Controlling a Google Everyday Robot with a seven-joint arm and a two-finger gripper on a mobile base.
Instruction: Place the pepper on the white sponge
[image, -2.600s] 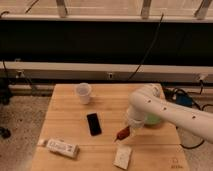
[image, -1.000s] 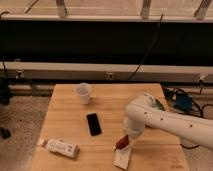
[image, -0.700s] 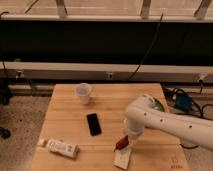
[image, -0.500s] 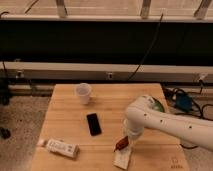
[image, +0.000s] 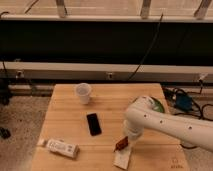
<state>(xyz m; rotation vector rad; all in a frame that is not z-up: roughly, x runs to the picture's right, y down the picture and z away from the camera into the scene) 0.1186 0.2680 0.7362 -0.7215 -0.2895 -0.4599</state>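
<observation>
The pepper (image: 120, 145) is a small dark-red piece being let go at the tip of my gripper (image: 124, 142). It sits just over the upper edge of the white sponge (image: 121, 159), a small off-white block near the table's front edge. I cannot tell whether the pepper touches the sponge. My gripper points down and to the left from the white arm (image: 165, 124) and is opening to let go of the pepper.
A black phone (image: 93, 124) lies left of the gripper. A long white box with markings (image: 62, 148) lies at the front left and a white cup (image: 83, 93) stands at the back. A green bowl (image: 158, 104) shows partly behind the arm. All are on the wooden table (image: 65, 115).
Since 2.6 s ago the gripper has carried the pepper down and forward to the sponge. Over the last second it has hardly moved.
</observation>
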